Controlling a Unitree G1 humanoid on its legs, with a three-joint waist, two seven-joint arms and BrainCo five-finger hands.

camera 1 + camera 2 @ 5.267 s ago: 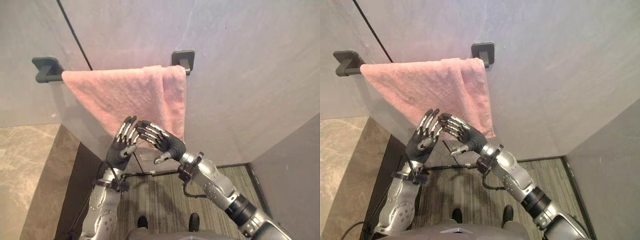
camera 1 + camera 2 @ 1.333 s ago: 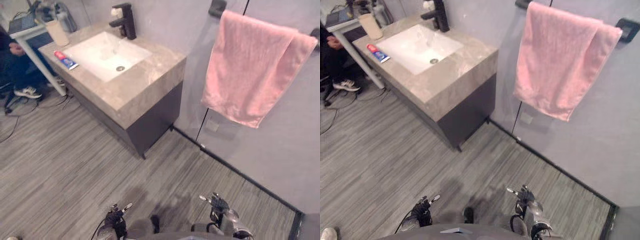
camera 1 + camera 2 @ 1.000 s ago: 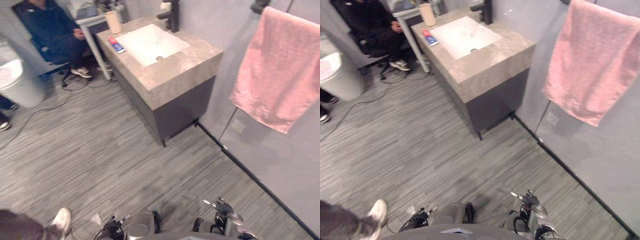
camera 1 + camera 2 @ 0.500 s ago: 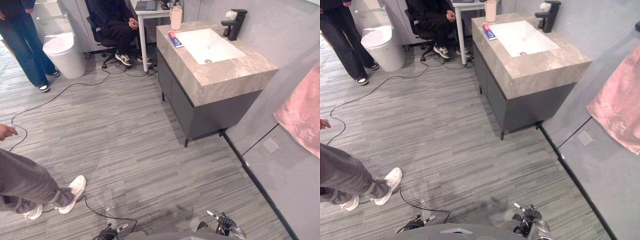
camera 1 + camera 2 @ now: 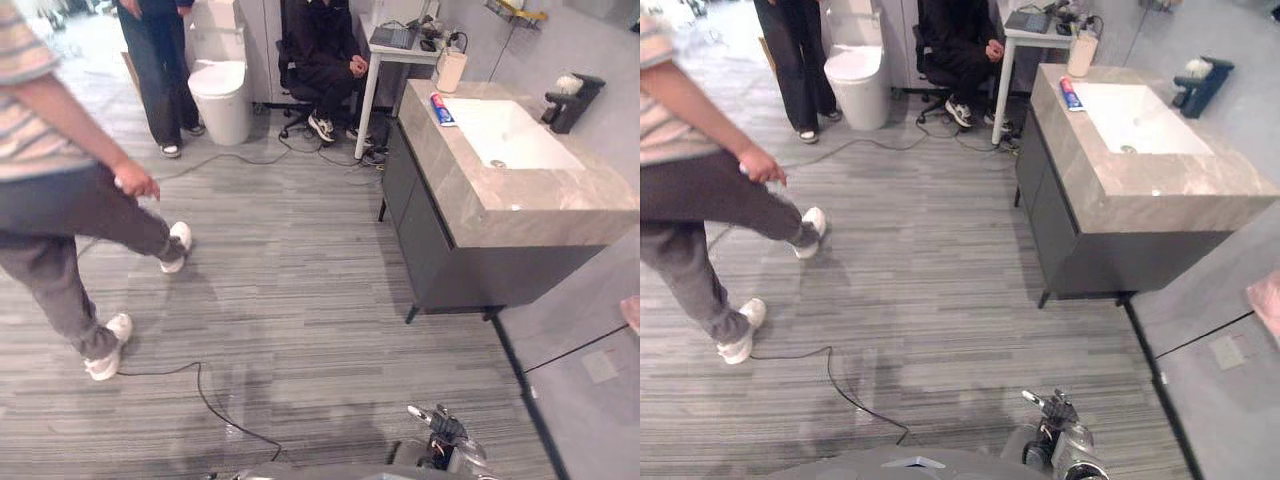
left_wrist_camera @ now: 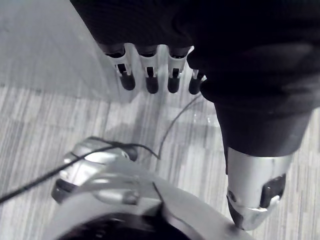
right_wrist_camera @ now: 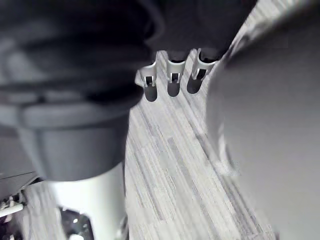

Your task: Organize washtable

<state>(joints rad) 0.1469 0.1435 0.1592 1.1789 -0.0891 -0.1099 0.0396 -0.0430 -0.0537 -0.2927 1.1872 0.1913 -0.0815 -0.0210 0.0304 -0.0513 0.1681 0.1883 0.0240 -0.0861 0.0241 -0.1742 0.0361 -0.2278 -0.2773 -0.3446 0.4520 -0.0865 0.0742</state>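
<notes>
From the left, a person in a striped top (image 5: 60,200) strides across the grey floor (image 5: 280,300), past a white toilet (image 5: 218,85) and a seated person (image 5: 325,50). At the right, well apart from the robot, stands the marble-topped washtable (image 5: 520,195), with a beige cup (image 5: 451,72) and a toothpaste tube (image 5: 442,108) beside its white basin (image 5: 510,135) and black faucet (image 5: 568,100). Nothing there looks tidied yet, so I judge the whole job remains. The eye views give the room and the right hand (image 5: 1055,410) low down, while the wrist views add that it and the left hand (image 6: 151,75) hang with fingers straight, released and empty.
</notes>
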